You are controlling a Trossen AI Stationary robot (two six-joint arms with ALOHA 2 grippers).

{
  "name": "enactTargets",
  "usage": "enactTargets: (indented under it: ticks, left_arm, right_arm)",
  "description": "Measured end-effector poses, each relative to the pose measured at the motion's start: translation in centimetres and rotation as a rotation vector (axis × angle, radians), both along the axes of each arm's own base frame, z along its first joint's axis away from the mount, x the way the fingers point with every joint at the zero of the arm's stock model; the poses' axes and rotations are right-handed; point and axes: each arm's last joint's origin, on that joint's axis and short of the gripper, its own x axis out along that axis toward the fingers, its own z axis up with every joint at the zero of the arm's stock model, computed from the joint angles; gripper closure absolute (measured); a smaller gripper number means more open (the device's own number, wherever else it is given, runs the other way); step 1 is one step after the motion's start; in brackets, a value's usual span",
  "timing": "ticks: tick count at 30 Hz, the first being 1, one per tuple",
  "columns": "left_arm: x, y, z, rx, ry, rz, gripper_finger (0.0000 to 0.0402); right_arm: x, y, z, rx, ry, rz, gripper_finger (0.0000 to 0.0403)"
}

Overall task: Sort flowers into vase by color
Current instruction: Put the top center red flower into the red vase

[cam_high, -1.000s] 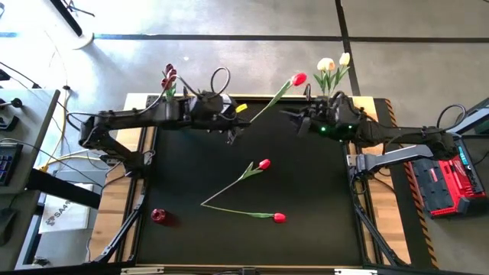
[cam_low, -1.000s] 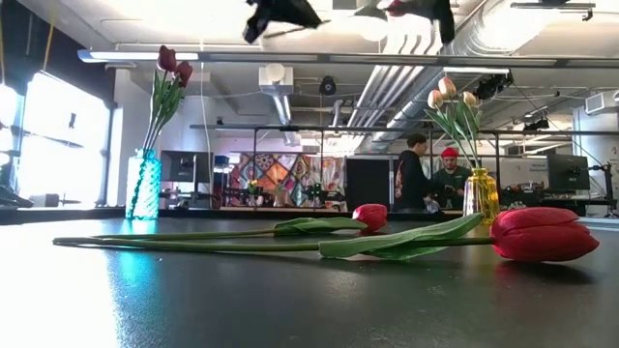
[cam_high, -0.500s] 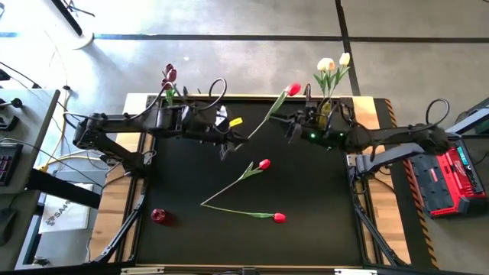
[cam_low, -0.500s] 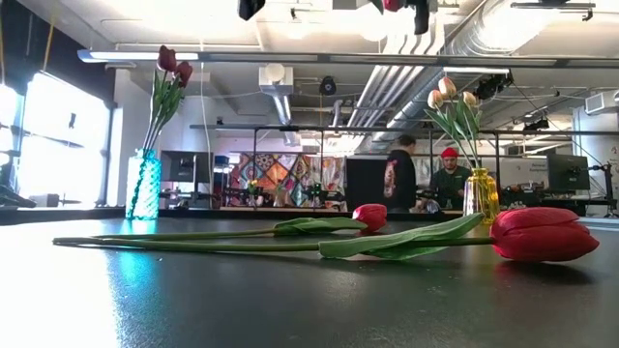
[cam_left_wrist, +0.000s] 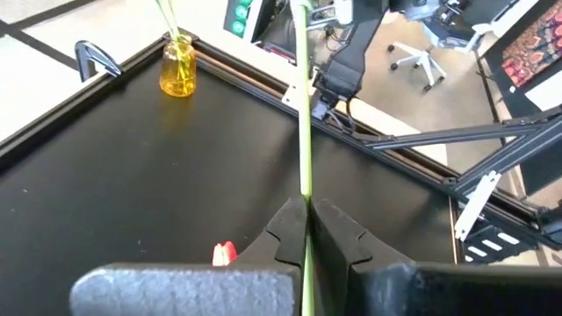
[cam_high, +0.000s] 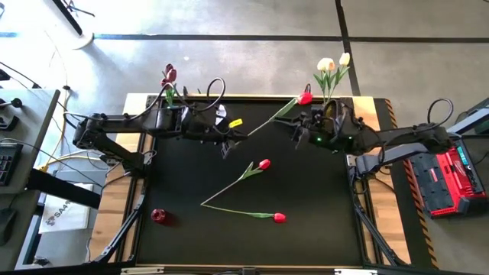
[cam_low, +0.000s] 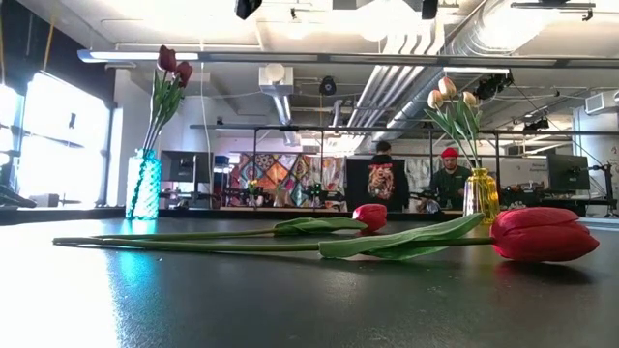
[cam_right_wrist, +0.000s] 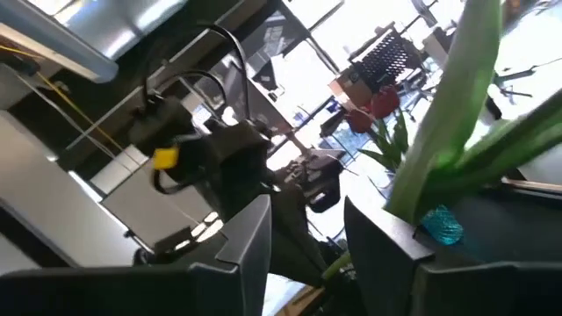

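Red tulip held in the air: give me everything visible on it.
The airborne red tulip has a small oval head, a long thin green stem and a leaf, artificial-looking. It slants above the table's back edge, head near the yellow vase. The left gripper is shut on its stem; the right gripper sits around the upper stem, open.

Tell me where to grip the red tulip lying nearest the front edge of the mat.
Grip the red tulip mid-stem, from straight above, fingers across the stem. It lies flat, pointing left, and the thin stem's end meets the other lying tulip's stem at the left.
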Motion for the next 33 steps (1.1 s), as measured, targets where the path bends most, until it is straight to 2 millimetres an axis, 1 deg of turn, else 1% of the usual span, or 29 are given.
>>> enactTargets:
  ticks: [4,7,10,13,17,20,24,27,30,33]
  left_arm:
    - [-0.4,0.1,0.4,0.008,-0.017,0.035,0.0401]
    - [-1.0,0.2,1.0,0.026,-0.034,0.068,0.0401]
    - [-1.9,0.4,1.8,0.053,-0.059,0.099,0.0401]
    - [-2.8,0.4,2.7,0.067,-0.091,0.099,0.0401]
    - [-3.1,0.3,2.9,0.095,-0.090,0.048,0.0401]
    - [-2.8,0.0,2.7,0.119,-0.078,-0.060,0.0401]
    - [-2.6,0.0,2.5,0.117,-0.070,-0.085,0.0401]
    - [-2.6,0.0,2.5,0.111,-0.071,-0.080,0.0401]
    - [-2.5,0.0,2.4,0.102,-0.070,-0.074,0.0401]
    - [-2.5,0.0,2.2,0.088,-0.057,-0.078,0.0401]
  right_arm:
    - [-0.5,0.0,0.4,-0.002,-0.018,0.017,0.0243]
    - [-0.6,0.0,0.4,-0.008,-0.013,0.015,0.0221]
    - [-0.5,-0.1,0.4,-0.022,-0.003,-0.019,0.0200]
    - [-0.4,-0.6,0.3,-0.020,0.001,-0.058,0.0184]
    - [0.2,-1.4,0.1,-0.038,-0.011,-0.078,0.0174]
    - [1.0,-1.6,0.0,-0.073,-0.044,-0.040,0.0175]
    - [1.5,-1.8,0.1,-0.114,-0.082,-0.050,0.0185]
    - [1.5,-1.9,0.2,-0.150,-0.084,-0.057,0.0208]
    - [1.5,-1.8,0.2,-0.169,-0.081,-0.043,0.0246]
    - [1.5,-1.8,0.2,-0.187,-0.074,-0.041,0.0298]
